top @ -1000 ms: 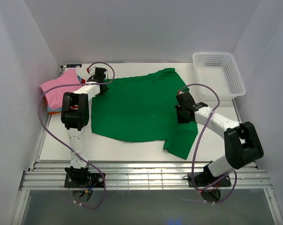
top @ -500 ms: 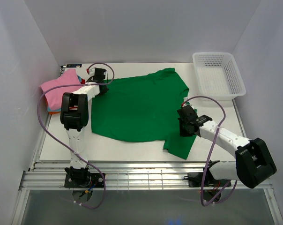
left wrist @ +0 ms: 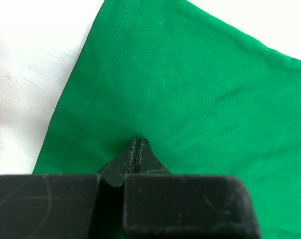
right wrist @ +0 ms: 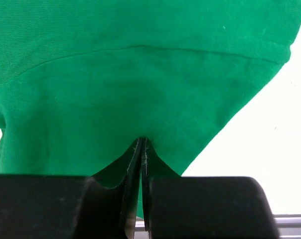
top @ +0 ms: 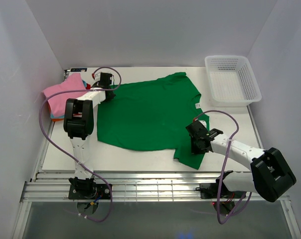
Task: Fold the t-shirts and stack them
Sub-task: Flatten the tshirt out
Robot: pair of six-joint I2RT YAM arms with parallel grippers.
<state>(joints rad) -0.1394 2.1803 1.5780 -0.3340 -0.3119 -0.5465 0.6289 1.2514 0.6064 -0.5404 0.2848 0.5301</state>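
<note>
Top external view: green t-shirt (top: 150,114) flat on tabletop (top: 120,158). Right pincer (top: 196,147), closed tight, has slid from right hem to lower-right sleeve. Left pincer (top: 110,93), closed, stays at upper-left corner. Smoothing likely; folding not begun.

No legible text, brand, number or sign found: the small white tag (top: 196,106) (on the bright green cloth t-shirt (top: 150,114)) is too small to read.
</note>
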